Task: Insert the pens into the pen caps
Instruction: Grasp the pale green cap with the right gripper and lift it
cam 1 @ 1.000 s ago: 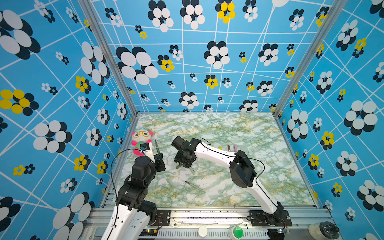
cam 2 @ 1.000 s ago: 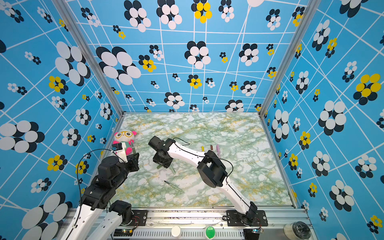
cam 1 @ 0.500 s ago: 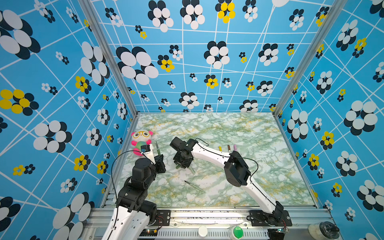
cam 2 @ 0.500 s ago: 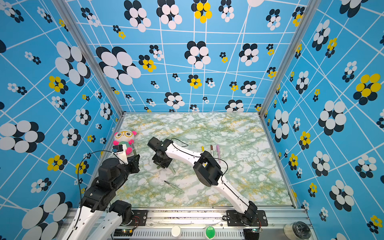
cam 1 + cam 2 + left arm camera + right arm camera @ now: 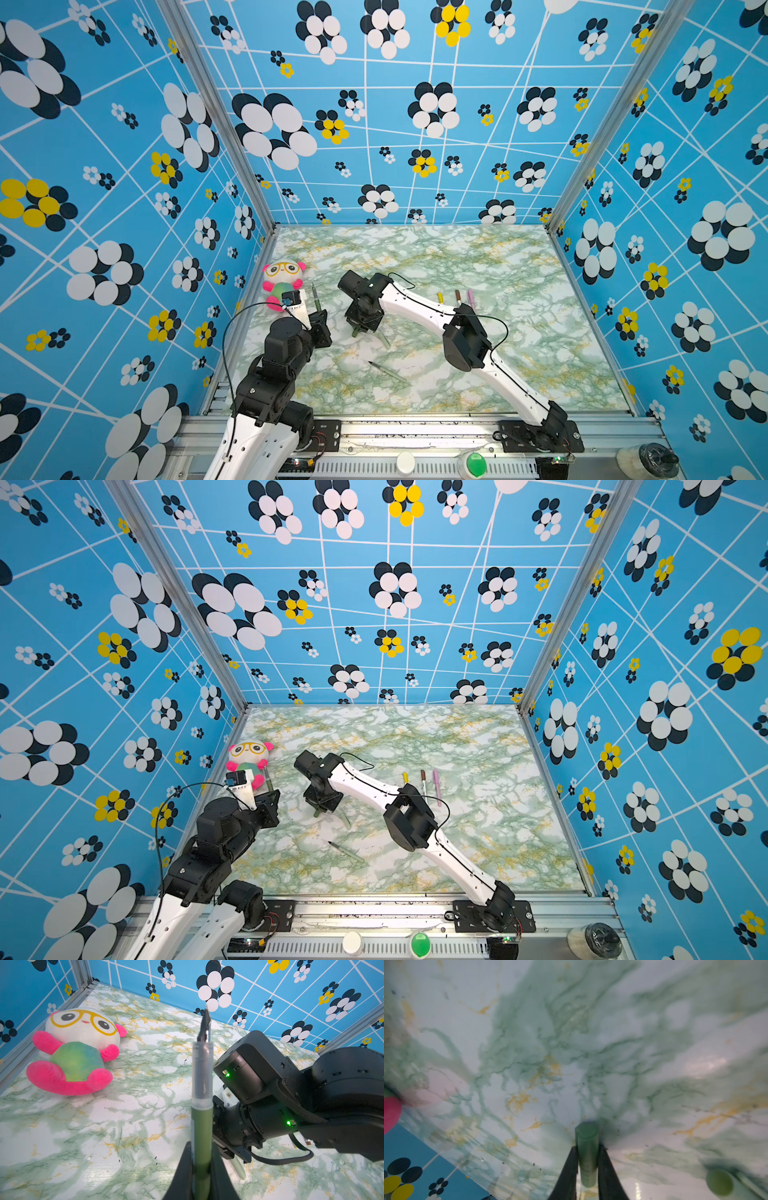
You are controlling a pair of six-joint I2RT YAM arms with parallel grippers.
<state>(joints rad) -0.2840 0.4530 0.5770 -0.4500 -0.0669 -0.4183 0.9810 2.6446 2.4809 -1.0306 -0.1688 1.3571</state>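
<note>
The dark pen (image 5: 202,1105) stood nib-up near the plush (image 5: 282,282), clamped low on its barrel by the closed left fingers (image 5: 184,1169). Its cap (image 5: 587,1153) sat low over the desk (image 5: 478,374), pinched between the right fingers (image 5: 570,1169), which pressed tight against its sides. Much of it stuck out past them (a short hold), so lifting could tilt or drop it, and a tilted mouth would miss the nib. Blur hid its open end and whether it touched the desk. A pale cap (image 5: 719,1182) was partly cut off.

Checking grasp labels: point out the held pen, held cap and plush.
held pen (image 5: 202,1126): left wrist view, green barrel.
held cap (image 5: 587,1159): right wrist view, side wall.
plush (image 5: 76,1060): left wrist view, green belly.
</note>
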